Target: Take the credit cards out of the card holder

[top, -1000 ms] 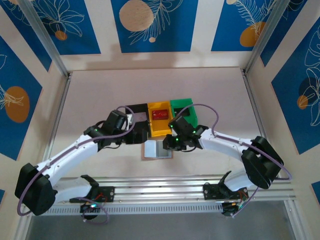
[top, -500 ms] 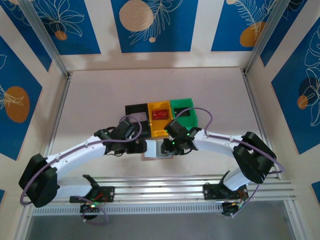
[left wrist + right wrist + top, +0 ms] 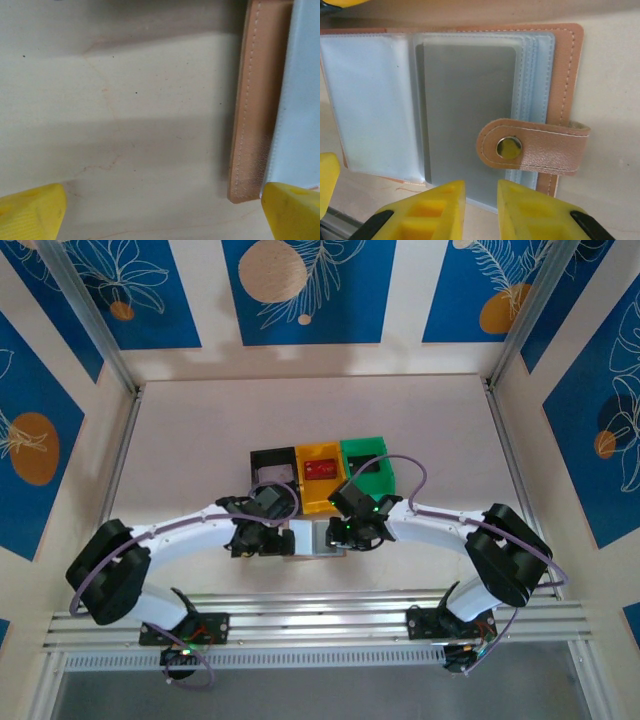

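Facing card holder (image 3: 565,65) at 12 o'clock, right tool (image 3: 481,200) narrow, empty; grey card (image 3: 470,110) long axis 12–6; left tool (image 3: 161,212) wide.

We see a pale beige, matte tabletop (image 3: 200,430), faintly scuffed and cracked in the left wrist view (image 3: 125,125). Directly on it lies a tan-brown leather-like folding card holder (image 3: 312,538) (image 3: 567,75). It is opened flat, with its pale grey-white pockets (image 3: 370,100) facing up and its snap tab (image 3: 535,147) folded across them. Just beyond the card holder three small plastic bins stand in a touching row: a black bin (image 3: 272,462) beyond-left, a yellow bin (image 3: 312,498) straight beyond, and a green bin (image 3: 368,455) beyond-right.
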